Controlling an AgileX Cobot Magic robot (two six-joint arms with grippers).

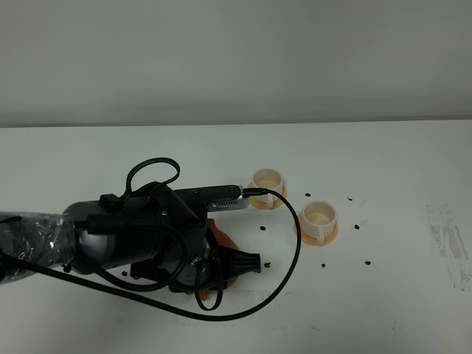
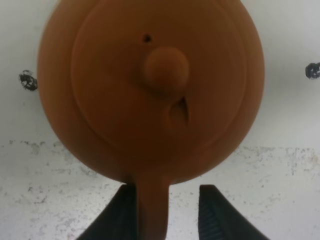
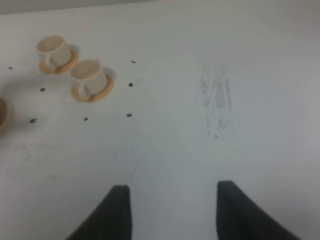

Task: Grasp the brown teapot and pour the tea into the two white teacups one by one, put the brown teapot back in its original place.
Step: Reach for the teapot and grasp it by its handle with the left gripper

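Observation:
The brown teapot (image 2: 150, 85) fills the left wrist view from above, lid on, knob in the middle. Its loop handle (image 2: 151, 210) runs between the fingers of my left gripper (image 2: 167, 189). The jaws stand open around it, with a gap on one side. In the exterior view my left arm (image 1: 140, 236) covers most of the teapot (image 1: 218, 234). The two white teacups (image 1: 265, 179) (image 1: 319, 214) stand on orange saucers to its far right, with pale insides. My right gripper (image 3: 172, 186) hangs open over bare table, with nothing between its fingers. The tea and the original place are hidden.
Small black marks (image 1: 264, 228) dot the white table (image 1: 398, 295) around the cups and teapot. A grey scuffed patch (image 1: 446, 236) lies at the right. A black cable (image 1: 291, 251) loops from the left arm over the table in front of the cups.

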